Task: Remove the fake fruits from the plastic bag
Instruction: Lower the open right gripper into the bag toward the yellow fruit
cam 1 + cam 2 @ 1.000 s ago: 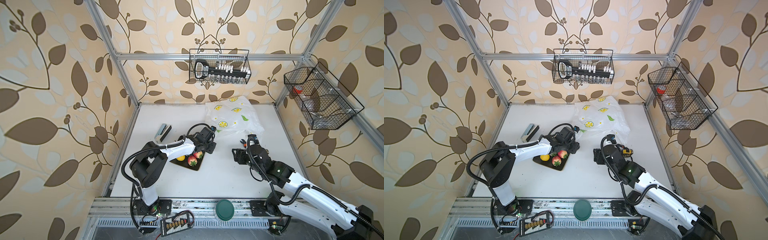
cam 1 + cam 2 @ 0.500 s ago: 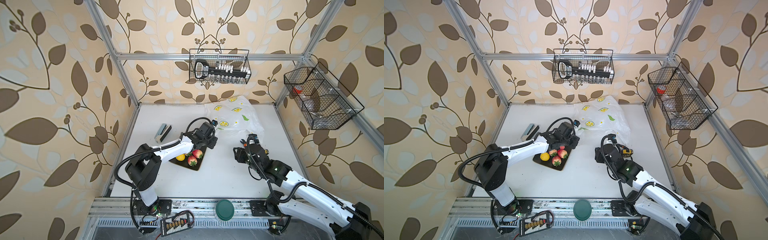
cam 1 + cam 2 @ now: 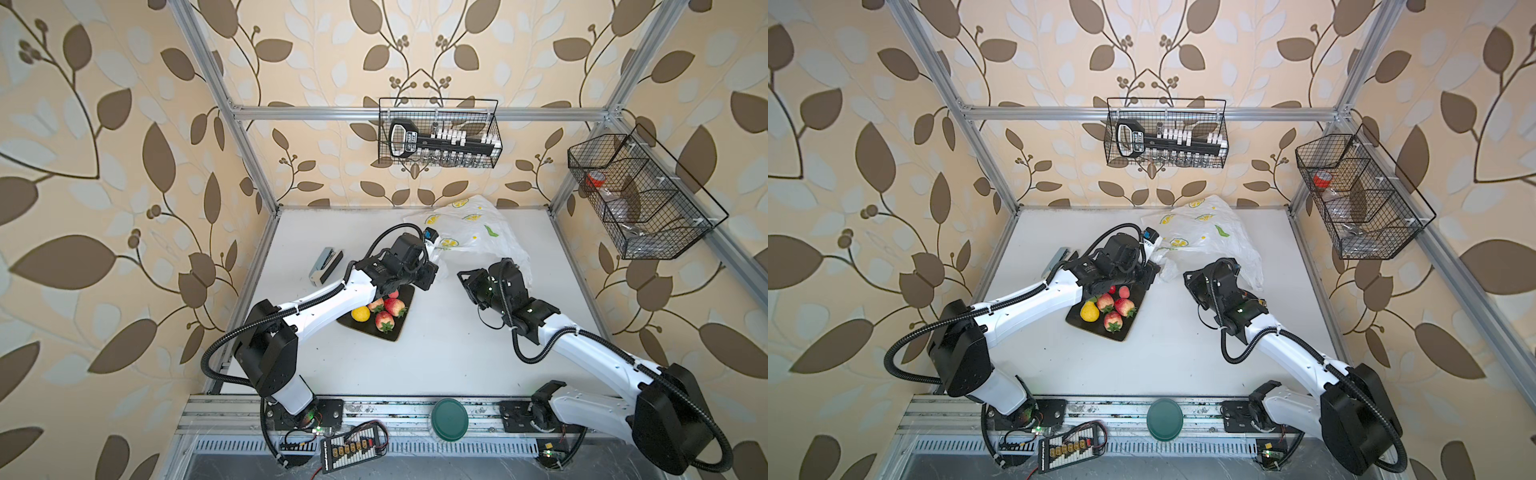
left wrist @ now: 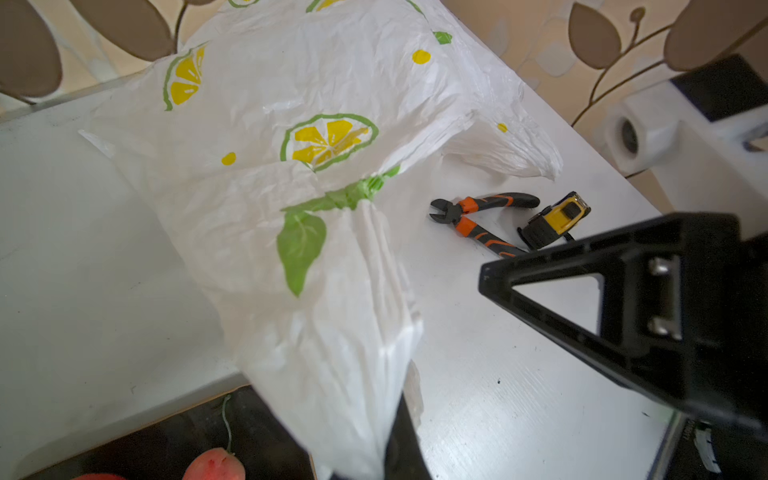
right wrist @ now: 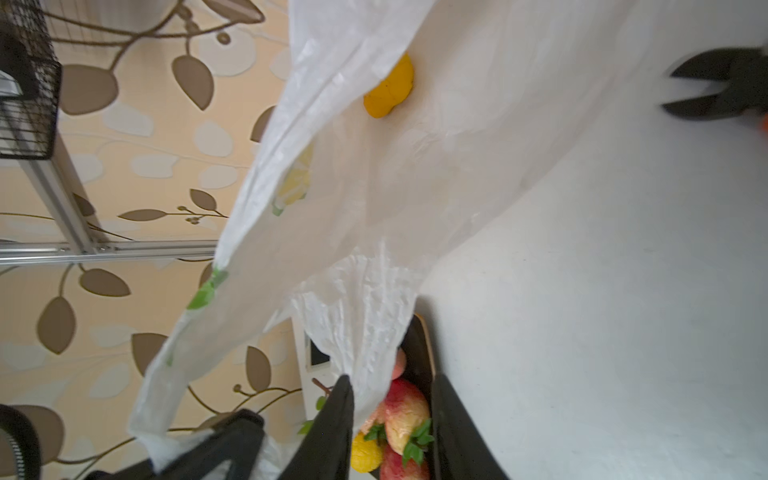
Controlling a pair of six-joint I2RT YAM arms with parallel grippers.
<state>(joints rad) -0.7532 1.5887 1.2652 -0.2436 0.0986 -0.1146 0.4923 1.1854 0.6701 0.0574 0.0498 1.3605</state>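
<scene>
- At the left of both top views, a small grey stapler-like item (image 3: 326, 266) lies near the left edge of the surface (image 3: 436, 365), well apart from the work. I would leave it alone.
- Just left of centre, the black plate (image 3: 365, 330) holds several fake fruits (image 3: 384, 311): strawberries, a peach and a yellow one. Part of the job looks done.
- The left tool (image 3: 436, 268) hangs over the plate's far corner, clamped tight on a gathered lip of the plastic bag (image 3: 469, 232). The bag lies at upper centre, close to the back wall (image 3: 415, 195).
- In the upper middle of the right wrist view, a yellow pear (image 5: 390, 87) shows inside the bag.
- At the lower centre of that view, the right tool (image 5: 390, 395) has its jaws narrowly apart with a flap of film hanging between them, and I see no firm pinch. I reckon it should close on that flap alone, then draw away from the left tool, low and gently, to stretch the mouth open.
- At the right of the left wrist view, pliers (image 4: 478, 220) and a tape measure (image 4: 557, 220) lie just beside the bag's loose handle, so a wide sweep could knock them.
- The freest room is the bare surface at lower centre.
</scene>
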